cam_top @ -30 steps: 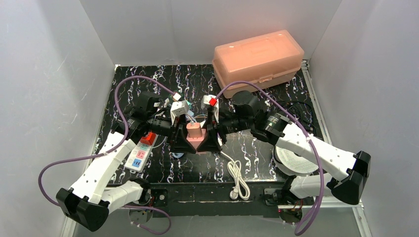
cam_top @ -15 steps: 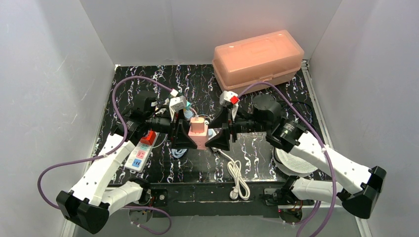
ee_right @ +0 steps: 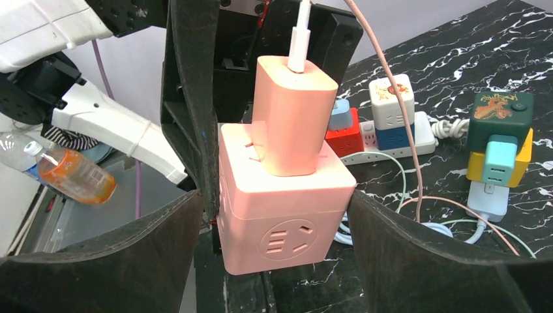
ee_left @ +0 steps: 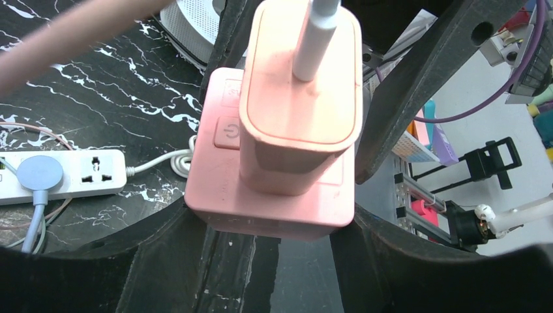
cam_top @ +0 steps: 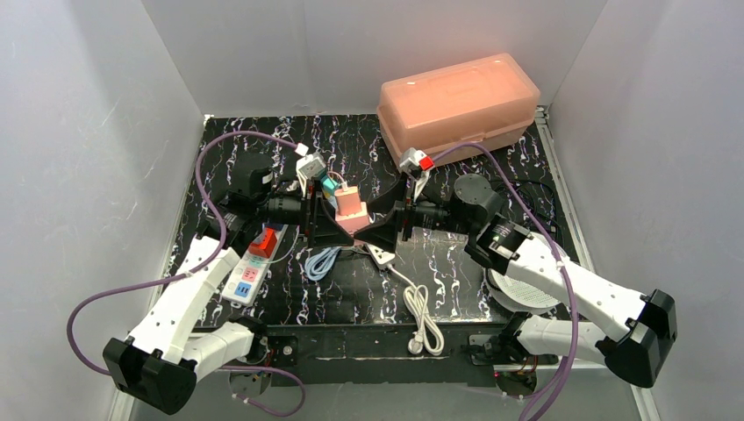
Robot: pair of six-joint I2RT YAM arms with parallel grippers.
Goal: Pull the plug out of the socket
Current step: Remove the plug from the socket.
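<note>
Right wrist view: your right pincer [ee_right: 276, 205] and left pincer [ee_left: 270, 225] both clamp the pink plastic cube socket [ee_right: 287, 218]; the peach rectangular plug [ee_right: 290, 117] above them sits fully inserted, unpulled.

The socket [ee_right: 280, 195] hangs over mid-table, off the table [cam_top: 456, 281], between the two grippers. The left gripper [cam_top: 338, 230] is on its left and the right gripper [cam_top: 373, 232] on its right, each with fingers pressed against opposite sides of it. The plug [ee_right: 290, 114] stands in the socket's top face. A box [cam_top: 456, 103] lies at the back right corner. A power strip [cam_top: 250, 272] lies left of the socket, beside the left arm. Before the socket lies a second strip [cam_top: 380, 254], with its coiled cord [cam_top: 423, 316] nearer the front edge. A loose coil [cam_top: 320, 261] lies just left of that strip.
</note>
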